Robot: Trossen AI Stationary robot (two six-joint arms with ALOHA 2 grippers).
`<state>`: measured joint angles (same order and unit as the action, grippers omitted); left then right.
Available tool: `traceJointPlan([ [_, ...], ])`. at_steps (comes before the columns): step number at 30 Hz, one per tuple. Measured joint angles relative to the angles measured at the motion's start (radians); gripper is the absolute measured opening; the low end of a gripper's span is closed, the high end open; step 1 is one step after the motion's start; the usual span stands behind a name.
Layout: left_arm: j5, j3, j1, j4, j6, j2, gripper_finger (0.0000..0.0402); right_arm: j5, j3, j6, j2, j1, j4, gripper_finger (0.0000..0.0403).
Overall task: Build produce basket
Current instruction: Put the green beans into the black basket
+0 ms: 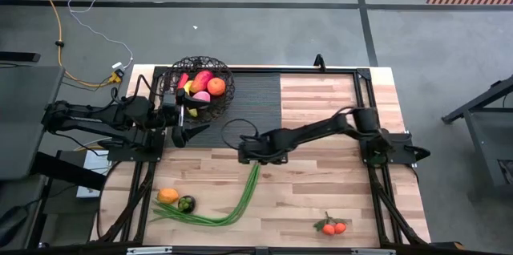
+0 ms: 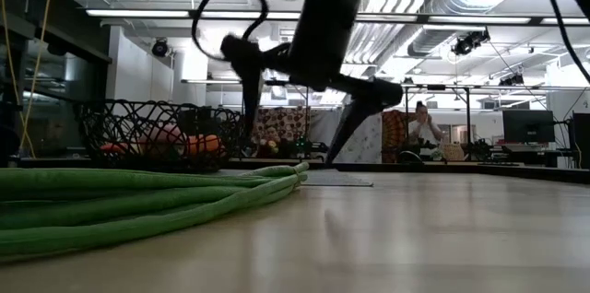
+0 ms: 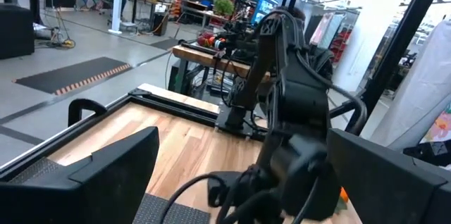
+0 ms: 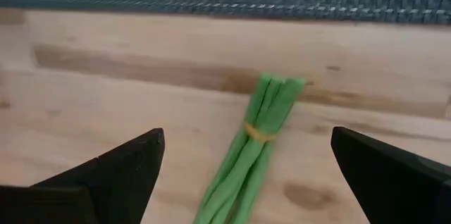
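Note:
The black wire basket point(image 1: 199, 87) stands at the far left on a dark mat and holds several fruits, red, pink and orange. Long green stalks point(image 1: 240, 199) lie on the wood and curve toward the near left, with a yellow band near their far end point(image 4: 259, 132). My right gripper point(image 1: 258, 159) hangs open just above that far end and points steeply down, with a finger on each side point(image 4: 106, 175) and clear of the stalks. My left gripper point(image 1: 195, 123) waits open and level beside the basket. An orange fruit point(image 1: 167, 196) and a dark green fruit point(image 1: 186, 204) lie at the near left.
Two small orange-red fruits with a leaf point(image 1: 334, 227) lie near the front right. The dark ribbed mat point(image 1: 256, 99) covers the far middle of the table. Bare wood point(image 1: 321, 191) stretches between the stalks and the right arm's base.

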<state>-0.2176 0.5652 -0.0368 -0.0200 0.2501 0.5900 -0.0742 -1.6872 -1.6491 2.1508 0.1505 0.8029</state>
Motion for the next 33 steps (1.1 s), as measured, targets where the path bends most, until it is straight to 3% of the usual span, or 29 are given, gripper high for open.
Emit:
traceJointPlan([
  [4,-0.002,0.000,0.000,0.000,0.000,0.000,0.0397,0.001,-0.069,-0.019,0.063,-0.008,0.131,0.0386],
  [23,-0.002,0.000,0.000,0.000,0.000,0.001,0.0397,0.036,-0.033,-0.194,0.086,0.025,0.047,0.0279],
  [33,-0.002,0.000,0.000,0.001,0.000,0.001,0.0397,0.047,-0.032,-0.233,0.088,0.043,0.048,0.0181],
])
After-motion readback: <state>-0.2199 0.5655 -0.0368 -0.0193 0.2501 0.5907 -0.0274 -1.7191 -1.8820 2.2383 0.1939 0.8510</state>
